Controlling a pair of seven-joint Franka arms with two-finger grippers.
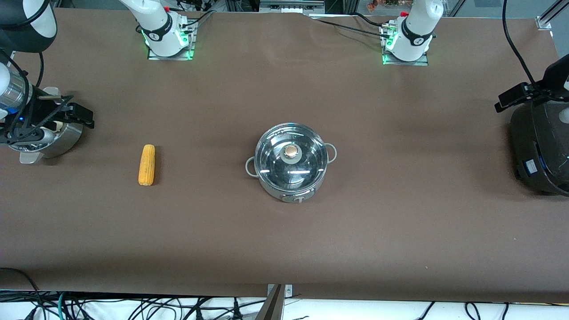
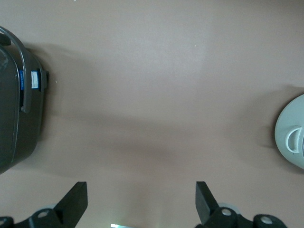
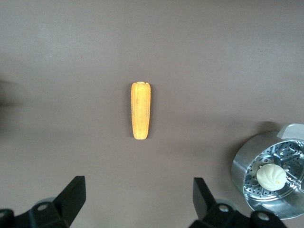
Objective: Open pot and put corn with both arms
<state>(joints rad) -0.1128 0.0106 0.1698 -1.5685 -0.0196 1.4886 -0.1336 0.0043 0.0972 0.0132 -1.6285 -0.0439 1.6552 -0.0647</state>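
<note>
The steel pot (image 1: 291, 178) stands mid-table with its glass lid (image 1: 306, 155) and tan knob (image 1: 291, 151) on. Its pale edge with a loop handle also shows in the left wrist view (image 2: 290, 137). The corn (image 1: 146, 164) lies on the brown table toward the right arm's end, clear of the pot; it also shows in the right wrist view (image 3: 141, 110). My right gripper (image 1: 66, 115) (image 3: 139, 197) is open and empty, up beside the steamer pot at the right arm's end. My left gripper (image 1: 514, 98) (image 2: 141, 198) is open and empty, up beside the black cooker.
A perforated steel steamer pot (image 1: 55, 138) (image 3: 247, 164) with a white bun (image 3: 271, 176) stands at the right arm's end. A big black cooker (image 1: 540, 146) (image 2: 14, 109) stands at the left arm's end. Bare brown table lies between the corn and the pot.
</note>
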